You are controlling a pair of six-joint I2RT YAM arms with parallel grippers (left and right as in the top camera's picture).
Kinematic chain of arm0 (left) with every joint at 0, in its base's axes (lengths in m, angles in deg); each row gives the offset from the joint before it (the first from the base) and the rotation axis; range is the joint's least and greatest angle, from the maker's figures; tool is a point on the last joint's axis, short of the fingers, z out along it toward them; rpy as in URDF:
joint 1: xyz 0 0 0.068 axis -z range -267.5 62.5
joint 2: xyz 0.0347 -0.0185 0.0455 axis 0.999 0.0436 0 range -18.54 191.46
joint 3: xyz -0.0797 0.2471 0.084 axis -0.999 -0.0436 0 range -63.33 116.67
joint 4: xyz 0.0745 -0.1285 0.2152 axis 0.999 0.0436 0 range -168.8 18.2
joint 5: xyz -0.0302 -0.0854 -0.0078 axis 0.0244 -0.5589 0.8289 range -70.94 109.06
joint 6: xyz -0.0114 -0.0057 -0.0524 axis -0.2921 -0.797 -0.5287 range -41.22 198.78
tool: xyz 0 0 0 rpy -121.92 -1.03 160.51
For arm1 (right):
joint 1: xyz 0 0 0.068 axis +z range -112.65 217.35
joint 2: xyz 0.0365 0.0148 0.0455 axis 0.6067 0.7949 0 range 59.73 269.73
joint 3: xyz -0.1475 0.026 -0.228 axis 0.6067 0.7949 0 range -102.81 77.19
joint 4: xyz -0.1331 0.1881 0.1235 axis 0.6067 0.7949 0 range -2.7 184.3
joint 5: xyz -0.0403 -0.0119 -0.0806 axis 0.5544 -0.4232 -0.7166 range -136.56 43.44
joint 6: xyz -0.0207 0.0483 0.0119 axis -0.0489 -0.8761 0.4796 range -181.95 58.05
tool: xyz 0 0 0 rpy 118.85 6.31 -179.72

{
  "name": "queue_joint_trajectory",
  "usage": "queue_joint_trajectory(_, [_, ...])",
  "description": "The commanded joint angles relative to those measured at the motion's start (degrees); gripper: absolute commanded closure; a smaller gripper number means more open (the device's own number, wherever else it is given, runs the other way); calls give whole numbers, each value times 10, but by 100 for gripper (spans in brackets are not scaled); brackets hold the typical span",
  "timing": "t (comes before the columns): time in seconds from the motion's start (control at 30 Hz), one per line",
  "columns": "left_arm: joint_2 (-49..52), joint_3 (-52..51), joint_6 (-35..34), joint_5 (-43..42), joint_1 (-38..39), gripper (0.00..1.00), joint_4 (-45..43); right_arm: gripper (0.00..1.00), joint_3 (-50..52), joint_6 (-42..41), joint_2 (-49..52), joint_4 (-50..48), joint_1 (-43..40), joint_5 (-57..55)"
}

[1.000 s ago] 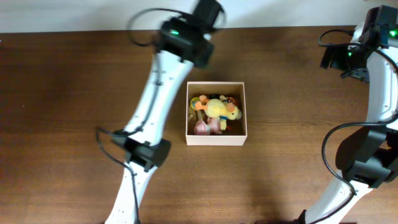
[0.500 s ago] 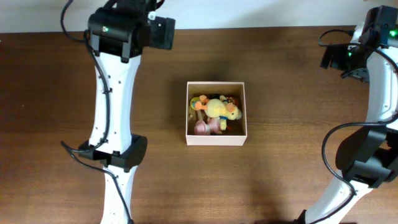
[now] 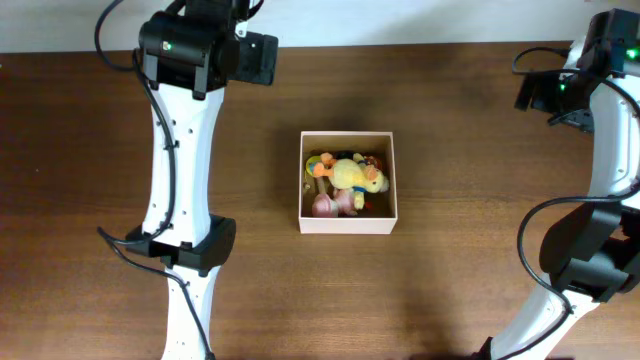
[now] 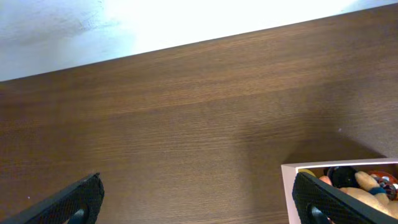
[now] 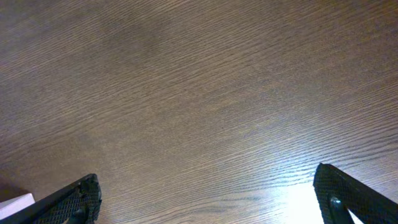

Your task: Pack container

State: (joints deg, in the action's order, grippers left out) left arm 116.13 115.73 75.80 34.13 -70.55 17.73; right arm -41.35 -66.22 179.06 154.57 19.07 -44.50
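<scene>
Overhead view: you see the container (image 3: 348, 224), a square white-walled box, standing near the middle of the dark wooden table (image 3: 470, 150), well apart from both arms. Inside it lies a heap of small things, with a yellow plush duck (image 3: 352, 174) on top and pinkish garlic bulbs (image 3: 325, 206) against the near wall; the rest are too small to tell apart. The left arm (image 3: 180, 170) reaches up the left side of the table to its far edge, its black head above and to the left of the box. The right arm (image 3: 610, 150) stands at the right edge, its head by the far right corner.

Left wrist view: the left gripper (image 4: 198, 183) hangs over bare wood with its two black fingers (image 4: 78, 202) spread wide, one at each lower corner of the frame, nothing between them. You find a corner of the container's white rim at the lower right, just beside the right-hand finger, with a few toys visible inside.

Right wrist view: the right gripper (image 5: 206, 175) is likewise spread wide above bare wood grain, and its fingers (image 5: 345, 196) hold nothing.
</scene>
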Motion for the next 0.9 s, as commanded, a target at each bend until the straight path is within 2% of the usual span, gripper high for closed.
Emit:
queue_joint_trajectory(0.0, [-15, 6, 2, 10, -2, 1, 2, 1, 4, -1, 4, -2, 2, 3])
queue_joint_trajectory(0.2, [-74, 6, -2, 28, -9, 1, 2, 1, 4, -1, 4, -2, 2, 3])
queue_joint_trajectory(0.53, [-198, -23, -29, 6, -85, 1, -12, 1, 4, -1, 4, -2, 2, 3])
queue_joint_trajectory(0.7, [-281, -160, -53, 4, -109, 1, -129, 1, 4, -1, 4, -2, 2, 3])
queue_joint_trajectory(0.87, [-394, -389, -53, 2, -130, 1, -304, 1, 4, -1, 4, -2, 2, 3])
